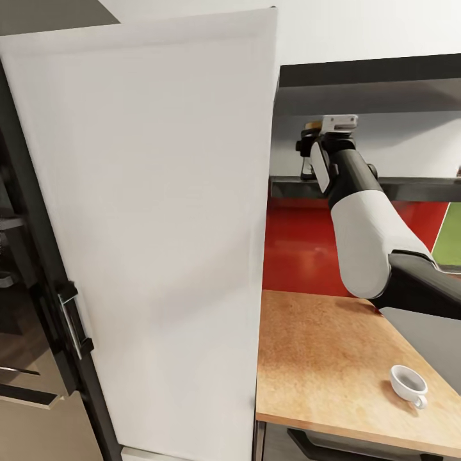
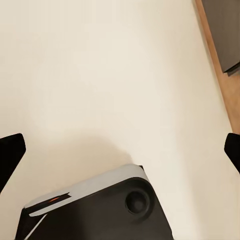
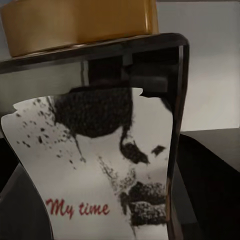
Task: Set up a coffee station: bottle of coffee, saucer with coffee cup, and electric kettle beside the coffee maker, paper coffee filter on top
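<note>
My right tool [image 1: 315, 144] is at the coffee jar [image 3: 95, 130] on the shelf [image 1: 358, 187]; grip unclear. Left tool [image 2: 120, 150] is spread apart. A cup [image 1: 409, 385] sits on the table [image 1: 320, 358].

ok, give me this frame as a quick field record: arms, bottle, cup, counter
right arm: raised to the kitchen shelf
right gripper: at the bottle of coffee, grip state unclear
bottle: yellow-orange lid, white label reading "My time"
left gripper: open, over pale floor
coffee cup: upright on the kitchen countertop, no saucer under it
large white panel: left of the counter
</note>
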